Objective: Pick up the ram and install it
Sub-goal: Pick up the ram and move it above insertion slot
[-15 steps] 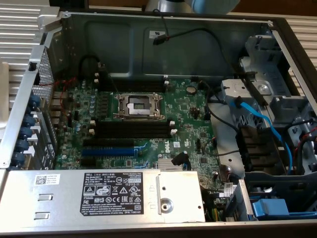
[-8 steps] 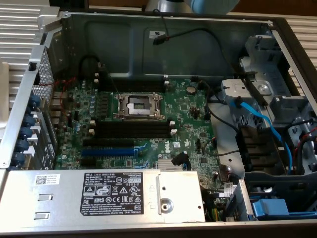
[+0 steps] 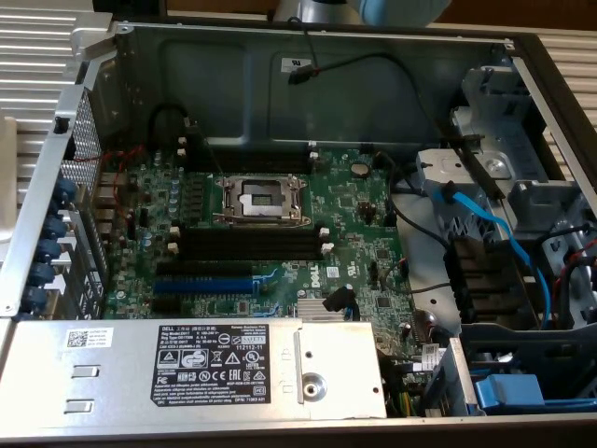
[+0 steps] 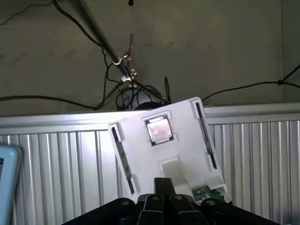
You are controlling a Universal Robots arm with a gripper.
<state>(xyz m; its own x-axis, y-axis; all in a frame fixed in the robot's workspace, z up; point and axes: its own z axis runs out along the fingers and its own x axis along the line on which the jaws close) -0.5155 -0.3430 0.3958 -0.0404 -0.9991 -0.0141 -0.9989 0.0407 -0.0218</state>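
Seemingly the ram (image 4: 205, 192) is the long thin sticks on edge in the white tray's (image 4: 187, 122) side slots; the gripper's fingers are pressed together. Ribbed surface (image 4: 56, 159) flanks the tray on both sides; the black slots (image 3: 247, 245) lie bare inside the open case (image 3: 233, 84).

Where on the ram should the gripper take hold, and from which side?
The ram shows its full length, edge-on, in the tray's side slots. Likely pinch its flat faces mid-length, coming square to the tray's open face.
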